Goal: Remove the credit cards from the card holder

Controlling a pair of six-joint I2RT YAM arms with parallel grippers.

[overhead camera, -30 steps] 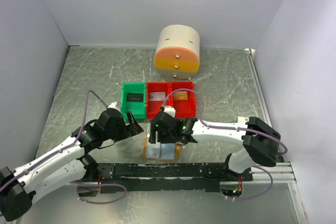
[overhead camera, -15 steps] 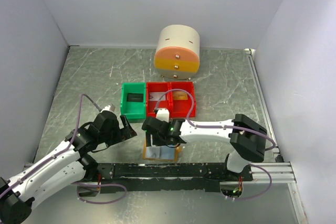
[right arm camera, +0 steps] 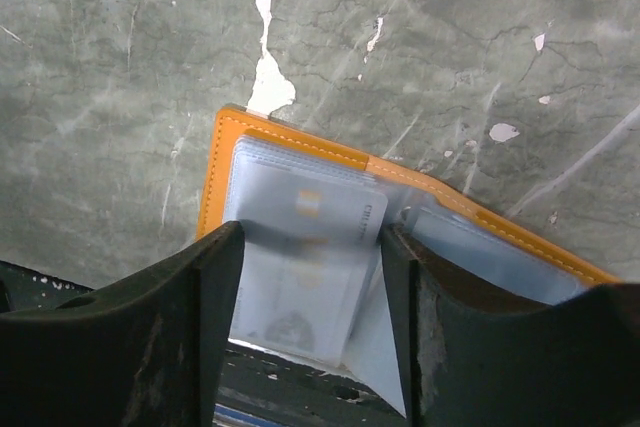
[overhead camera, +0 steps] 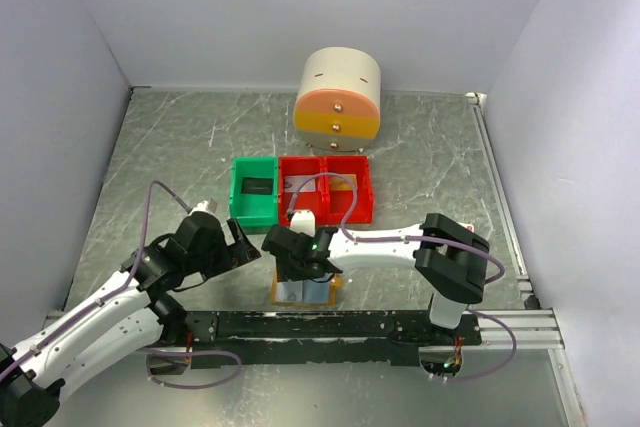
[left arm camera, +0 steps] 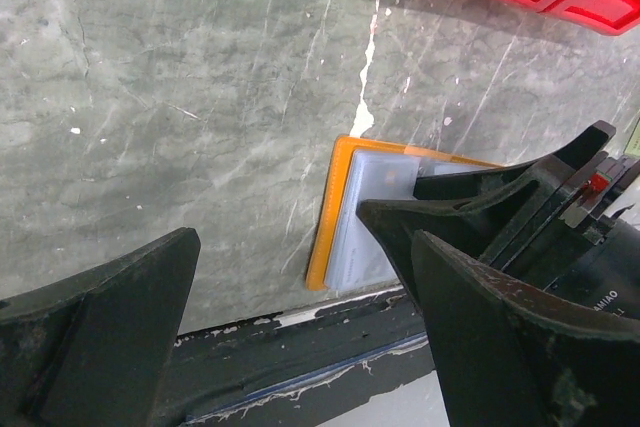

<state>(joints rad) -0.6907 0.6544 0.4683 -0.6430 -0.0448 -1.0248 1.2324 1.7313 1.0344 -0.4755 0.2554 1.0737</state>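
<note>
My right tool (right arm camera: pixel 312 242) has come down over the card holder (right arm camera: pixel 300 152), jaws astride a credit card (right arm camera: pixel 310 209); pinched or not, I cannot tell. Left tool (left arm camera: pixel 278 225) waits, jaws wide apart.

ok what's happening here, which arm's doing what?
The right gripper is down over the open card holder, jaws straddling a card in its pocket. Whether it has clamped the card isn't clear. The left gripper hangs open just to the left, holding nothing. Other cards lie in the red bins and green bin behind.
</note>
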